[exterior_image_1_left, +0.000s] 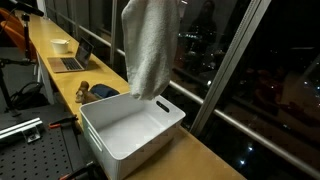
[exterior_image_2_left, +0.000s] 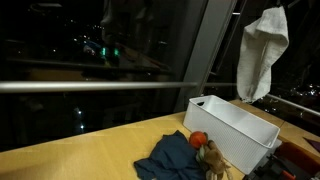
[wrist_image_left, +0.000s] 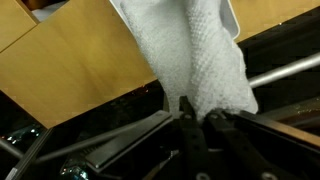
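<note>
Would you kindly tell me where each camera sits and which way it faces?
Exterior view: beside the counter, looking along it at bin and towel; no robot shows.
Exterior view: over the counter, facing the window, bin at right; gripper tips show at the top edge.
Wrist view: looks past the jaws, shut on the towel, to the counter.
Shared: the towel, in all three.

Open laptop (exterior_image_1_left: 72, 60) on wooden counter (exterior_image_1_left: 205, 160); white bowl (exterior_image_1_left: 60, 45) just beyond laptop; blue cloth (exterior_image_1_left: 104, 92) on laptop's near side, apart.
</note>
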